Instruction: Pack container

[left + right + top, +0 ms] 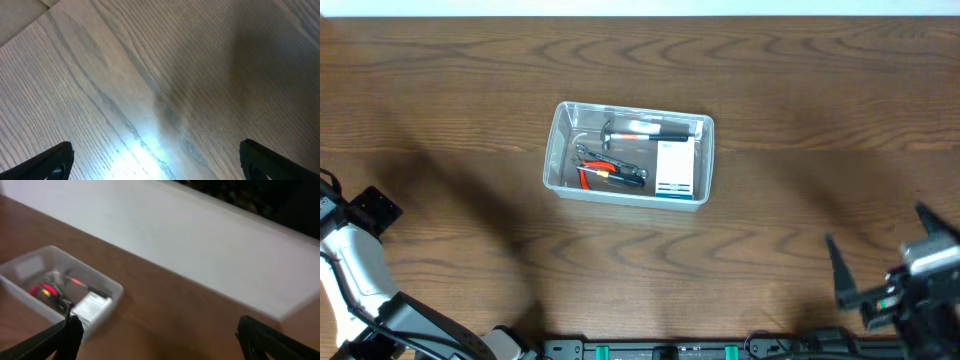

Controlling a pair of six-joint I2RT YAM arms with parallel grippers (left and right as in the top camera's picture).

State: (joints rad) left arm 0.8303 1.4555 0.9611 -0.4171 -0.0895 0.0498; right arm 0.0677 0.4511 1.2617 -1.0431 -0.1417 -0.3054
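Left claw (156, 159) and right claw (157, 336) agape, empty, at near table (440, 80) corners, well apart from container (552, 155).

We find the clear, see-through plastic rectangular tub with rounded corners and a rim (620, 196) standing upright and lidless on the wooden surface (800, 90), near its middle. Its long sides run left to right, slightly skewed. Inside lie hand tools (610, 172) and a small white-and-blue box (675, 167).

We see the wooden table (150, 75) beneath the left pincer (155, 147). Ahead of the right pincer (159, 325), a white surface (200, 240) borders it.
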